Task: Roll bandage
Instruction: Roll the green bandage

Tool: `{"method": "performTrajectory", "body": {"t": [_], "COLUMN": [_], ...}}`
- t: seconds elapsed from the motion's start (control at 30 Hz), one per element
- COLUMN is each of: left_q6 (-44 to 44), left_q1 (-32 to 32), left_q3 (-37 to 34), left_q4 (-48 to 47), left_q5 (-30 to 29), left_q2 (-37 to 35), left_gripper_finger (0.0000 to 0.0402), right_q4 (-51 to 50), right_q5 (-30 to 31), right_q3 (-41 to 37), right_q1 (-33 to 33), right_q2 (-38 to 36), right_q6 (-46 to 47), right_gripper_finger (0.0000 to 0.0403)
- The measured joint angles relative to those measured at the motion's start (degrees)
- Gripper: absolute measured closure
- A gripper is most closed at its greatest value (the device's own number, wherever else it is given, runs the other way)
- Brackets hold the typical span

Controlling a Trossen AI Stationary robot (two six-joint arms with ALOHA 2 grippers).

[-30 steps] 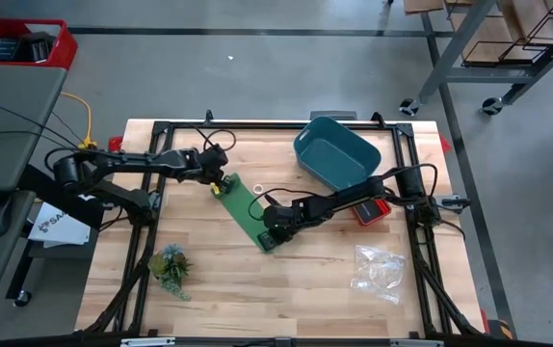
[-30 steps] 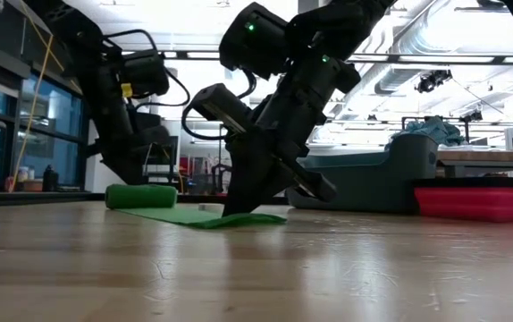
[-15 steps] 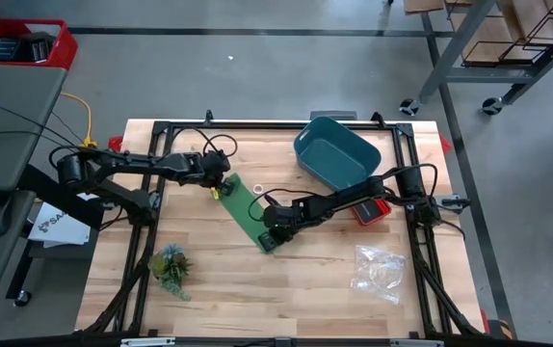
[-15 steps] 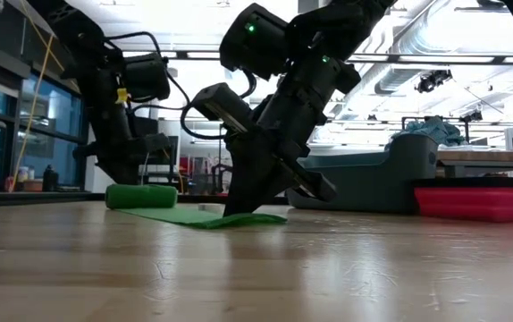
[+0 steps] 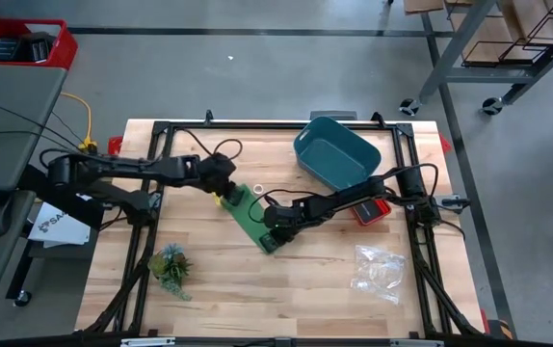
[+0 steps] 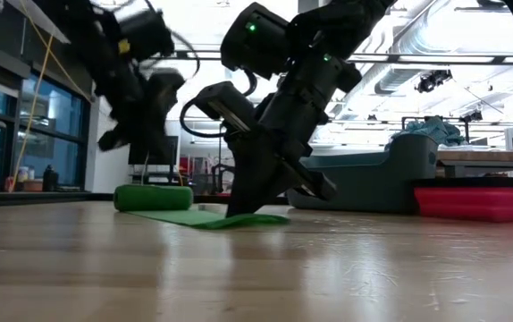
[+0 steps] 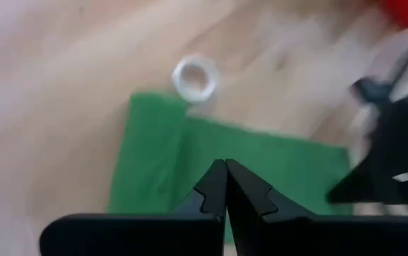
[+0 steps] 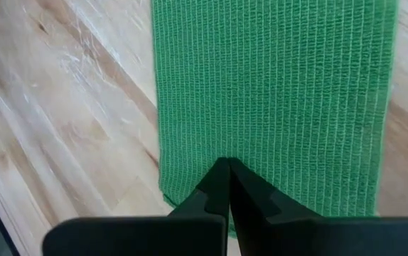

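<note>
The bright green bandage lies slantwise on the table. Its rolled part (image 6: 154,198) is at the far left end, and the flat strip (image 5: 255,224) runs from it toward the near right. My left gripper (image 7: 225,171) is shut and hangs a little above the roll (image 7: 151,163), apart from it in the low view. My right gripper (image 8: 223,168) is shut and stands on the strip's free end (image 6: 239,215). My right gripper presses its shut fingertips down on the flat strip close to its free end (image 8: 218,146), about midway across its width. The fingers slant down from the table's right side. The strip lies flat on the wood under them.
A small white ring (image 5: 258,189) lies beside the strip. A teal bin (image 5: 337,152) stands at the far right with a red object (image 5: 373,212) near it. A clear plastic bag (image 5: 378,270) lies at the near right and a small plant (image 5: 171,265) at the near left.
My left gripper has gone along the strip toward my right gripper and risen off the roll, tipping as it went. The roll has rolled a short way along the strip toward the right gripper. The free end has stayed pinned.
</note>
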Motion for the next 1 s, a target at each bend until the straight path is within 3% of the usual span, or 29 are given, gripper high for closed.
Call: {"method": "performTrajectory", "body": {"t": [0.2,0.37,0.63,1.0], "left_q6": [1.0,2.6,1.2,-0.5], "left_q1": [0.3,0.9,2.5,2.3], "left_q3": [0.2,0.1,0.1,0.1], "left_q4": [-3.4,-7.8,-6.7,-5.1], "left_q5": [-9.1,-14.9,-12.6,-13.0], "left_q2": [-2.7,0.6,7.7,10.8], "left_gripper_finger": [0.0401,0.0402,0.0402,0.0402], "right_q4": [-0.7,-0.9,-1.2,-8.9], "right_q5": [0.0,0.1,1.6,6.9], "right_q3": [0.0,-0.1,0.0,0.0], "right_q1": [0.0,0.0,0.0,1.2], "right_q2": [-0.8,-2.0,-5.2,-12.2], "right_q6": [-0.8,-1.6,-3.0,-2.5], "right_gripper_finger": [0.0403,0.0403,0.0403,0.0403]}}
